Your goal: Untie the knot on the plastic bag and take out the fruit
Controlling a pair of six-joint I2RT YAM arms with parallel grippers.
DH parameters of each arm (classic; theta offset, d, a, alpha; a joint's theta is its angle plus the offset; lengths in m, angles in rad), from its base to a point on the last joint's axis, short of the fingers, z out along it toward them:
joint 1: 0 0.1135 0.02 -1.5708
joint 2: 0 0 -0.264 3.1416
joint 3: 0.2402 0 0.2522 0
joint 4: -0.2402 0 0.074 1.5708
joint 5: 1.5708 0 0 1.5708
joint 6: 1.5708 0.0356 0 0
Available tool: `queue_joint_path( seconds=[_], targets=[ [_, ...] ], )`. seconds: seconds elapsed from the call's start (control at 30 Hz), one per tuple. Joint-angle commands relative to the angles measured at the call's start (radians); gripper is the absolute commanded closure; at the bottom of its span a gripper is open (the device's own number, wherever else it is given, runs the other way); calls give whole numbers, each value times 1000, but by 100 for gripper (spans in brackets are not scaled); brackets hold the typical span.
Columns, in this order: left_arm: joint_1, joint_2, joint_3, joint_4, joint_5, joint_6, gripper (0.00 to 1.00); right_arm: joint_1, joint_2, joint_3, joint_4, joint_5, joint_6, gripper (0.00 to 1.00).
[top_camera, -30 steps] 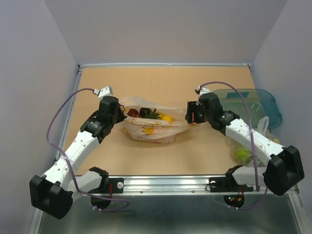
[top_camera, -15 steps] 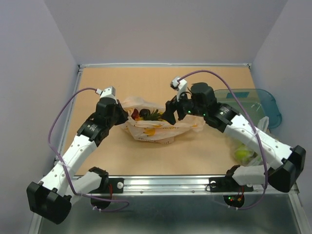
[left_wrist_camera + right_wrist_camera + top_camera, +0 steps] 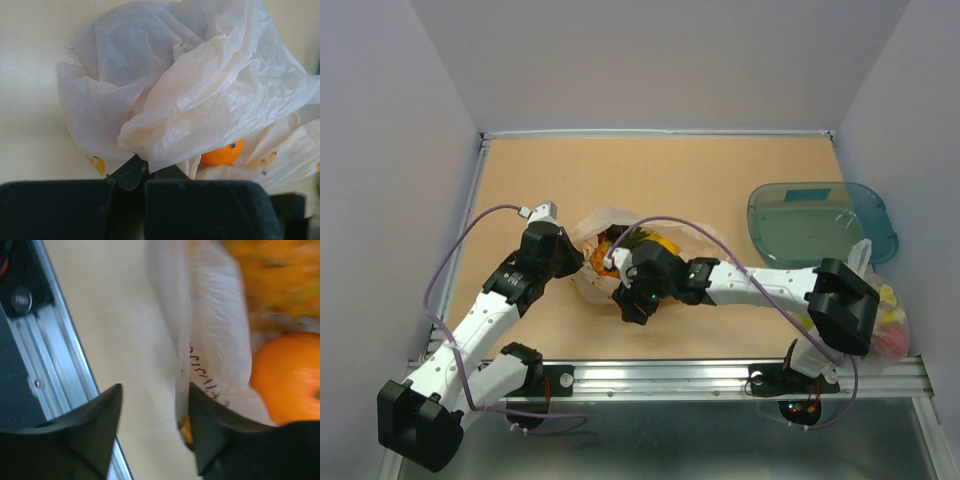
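even, soft overhead light, faint shadows; the right wrist view is smeared (motion blur), others sharp.

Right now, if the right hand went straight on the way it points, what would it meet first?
Most likely the plastic bag: its thin wall hangs just ahead of the open right hand, with the orange behind it. Depth is unclear, so it might touch the table first.
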Motion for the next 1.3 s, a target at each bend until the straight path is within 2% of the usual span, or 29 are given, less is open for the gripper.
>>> queue_joint_path(
  seconds=[0.0, 0.03, 0.07, 0.23, 0.33, 0.4, 0.5, 0.53, 0.63, 0.83, 0.93, 1.17, 1.27],
  targets=[
    [-4, -11, -56, 69, 10, -63, 100, 115, 36, -57, 87, 43, 35, 57],
    [-4, -9, -66, 80, 10, -75, 100, 143, 44, -60, 87, 52, 39, 72],
    [-5, -7, -75, 80, 10, -76, 100, 143, 52, -63, 87, 57, 40, 76],
    [-4, 2, -95, 97, 15, -71, 100, 178, 52, -40, 66, 69, 47, 77],
    [-5, -10, -87, 81, 12, -51, 100, 180, -14, -11, 60, 145, 81, 67],
    [-5, -26, -83, 68, 7, -36, 100, 178, -64, 15, 58, 332, 137, 47],
    [-5, -41, -75, 48, 15, -20, 100, 172, -112, 46, 58, 475, 240, 36],
    [-5, -44, -72, 43, 23, -8, 100, 166, -120, 51, 60, 551, 303, 28],
    [-5, -49, -57, 26, 36, 13, 100, 129, -141, 64, 61, 670, 447, 19],
    [-5, -57, -30, 11, 85, 38, 100, 34, -112, 57, 61, 820, 741, 20],
    [-5, -47, -23, 17, 116, 44, 100, -9, -83, 49, 66, 841, 872, 21],
    [-5, -38, -6, 34, 176, 69, 100, -42, 9, 21, 205, 851, 1027, 21],
    [-5, -35, 0, 35, 188, 76, 100, -61, 66, 29, 211, 862, 1084, 18]
  ],
)
